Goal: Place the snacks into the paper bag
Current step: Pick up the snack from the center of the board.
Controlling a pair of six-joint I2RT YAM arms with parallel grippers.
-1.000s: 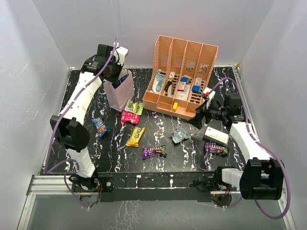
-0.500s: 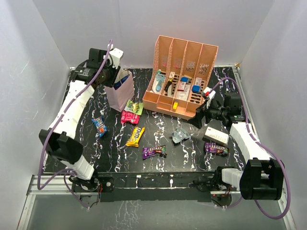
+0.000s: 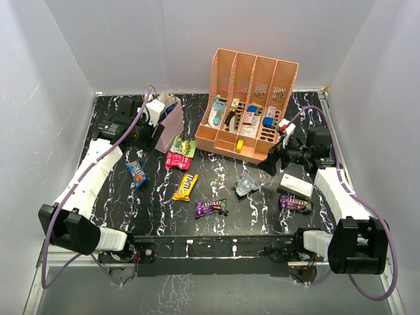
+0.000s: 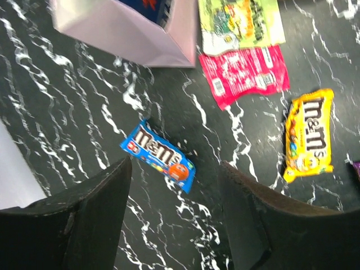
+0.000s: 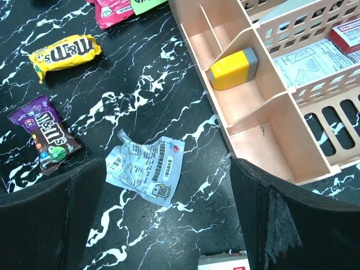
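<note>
The pale pink paper bag (image 3: 172,128) stands at the back left with a blue crisp bag (image 3: 170,104) poking out of its top. My left gripper (image 3: 149,134) hangs just left of the bag, open and empty. In the left wrist view the left gripper (image 4: 176,169) is above a blue packet (image 4: 160,156), with the paper bag (image 4: 129,31), green packet (image 4: 239,22), pink packet (image 4: 247,76) and yellow packet (image 4: 308,135) beyond. My right gripper (image 5: 169,169) is open above a clear-silver packet (image 5: 146,166). Two purple packets (image 3: 210,208) (image 3: 295,203) lie nearer the front.
A peach slotted rack (image 3: 252,108) with bottles and cartons stands at the back centre, close to my right gripper (image 3: 274,159). A white box (image 3: 294,186) lies by the right arm. White walls close in the table on three sides.
My left gripper has opened and drawn back from above the paper bag, toward the near left and lower. The blue crisp bag stays in the paper bag. The right arm has not moved.
</note>
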